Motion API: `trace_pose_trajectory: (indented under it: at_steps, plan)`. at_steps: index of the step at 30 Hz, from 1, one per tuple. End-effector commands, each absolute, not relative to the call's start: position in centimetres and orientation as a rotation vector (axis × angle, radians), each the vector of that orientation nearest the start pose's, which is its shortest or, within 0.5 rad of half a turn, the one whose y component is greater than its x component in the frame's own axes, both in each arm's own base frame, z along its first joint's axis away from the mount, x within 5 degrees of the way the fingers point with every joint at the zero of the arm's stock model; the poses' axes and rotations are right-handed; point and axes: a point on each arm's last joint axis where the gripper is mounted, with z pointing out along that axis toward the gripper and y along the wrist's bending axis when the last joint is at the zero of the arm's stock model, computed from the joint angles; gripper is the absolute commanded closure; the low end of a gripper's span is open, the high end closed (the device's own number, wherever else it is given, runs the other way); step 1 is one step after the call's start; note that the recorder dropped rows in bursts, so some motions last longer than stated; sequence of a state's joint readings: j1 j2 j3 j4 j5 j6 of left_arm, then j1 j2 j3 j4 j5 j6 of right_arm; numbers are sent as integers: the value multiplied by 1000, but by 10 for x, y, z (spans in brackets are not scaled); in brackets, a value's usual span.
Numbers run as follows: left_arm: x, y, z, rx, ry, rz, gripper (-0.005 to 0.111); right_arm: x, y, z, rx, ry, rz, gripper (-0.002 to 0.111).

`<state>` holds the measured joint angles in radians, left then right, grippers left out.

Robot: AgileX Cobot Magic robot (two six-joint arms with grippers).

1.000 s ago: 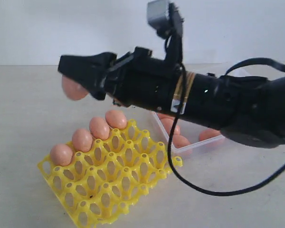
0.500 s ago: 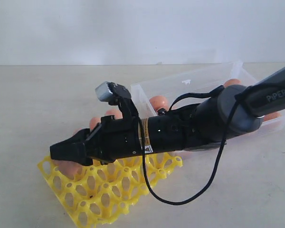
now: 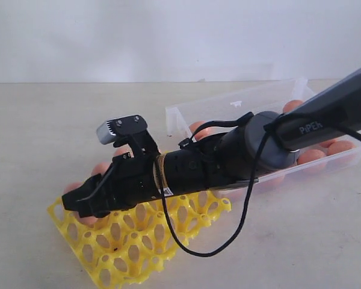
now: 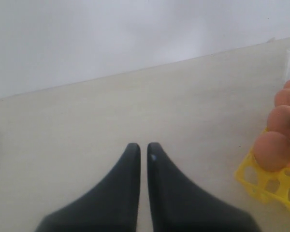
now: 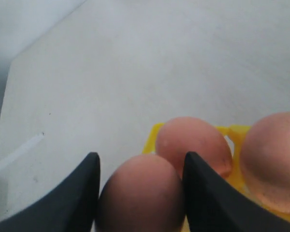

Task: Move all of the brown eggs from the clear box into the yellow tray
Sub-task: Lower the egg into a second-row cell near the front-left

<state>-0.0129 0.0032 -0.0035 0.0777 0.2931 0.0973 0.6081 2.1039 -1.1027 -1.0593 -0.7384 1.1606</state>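
Note:
My right gripper [image 3: 78, 203] reaches across from the right, low over the back-left corner of the yellow tray [image 3: 141, 247]. It is shut on a brown egg [image 5: 140, 193] that fills the space between both fingers. Two more brown eggs [image 5: 193, 142] sit in tray cups just beyond the held one; in the exterior view these eggs [image 3: 101, 168] peek out behind the arm. The clear box [image 3: 240, 108] lies at the back right with several brown eggs [image 3: 313, 155] inside. My left gripper [image 4: 142, 146] is shut and empty over bare table, with the tray [image 4: 261, 180] and its eggs [image 4: 273, 150] off to one side.
The right arm and its dangling black cable [image 3: 228, 241] lie across the tray and the box's near wall. A pale wall rises behind the beige table [image 3: 48, 120].
The right gripper, with the egg in it, has come down from above the tray to just over the tray's back-left corner. The box's eggs are still partly hidden behind the arm.

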Motion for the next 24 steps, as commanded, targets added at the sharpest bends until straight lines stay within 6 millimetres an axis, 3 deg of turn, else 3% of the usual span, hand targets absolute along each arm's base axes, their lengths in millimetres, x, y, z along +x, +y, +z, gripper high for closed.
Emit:
trace_pose_trajectory:
  at_steps: [1, 14, 16, 21, 24]
  plan:
    - [55, 1, 187, 150, 1771, 125, 103, 309, 280, 125, -885, 1982, 1060, 109]
    - [55, 1, 187, 150, 1771, 125, 103, 310, 279, 123, -996, 1922, 958, 106]
    - [55, 1, 187, 150, 1771, 125, 103, 309, 280, 123, -997, 1917, 966, 99]
    - [55, 1, 187, 150, 1771, 125, 103, 308, 281, 125, -998, 1900, 990, 67]
    - [55, 1, 187, 150, 1771, 125, 103, 308, 281, 125, -998, 1900, 990, 57]
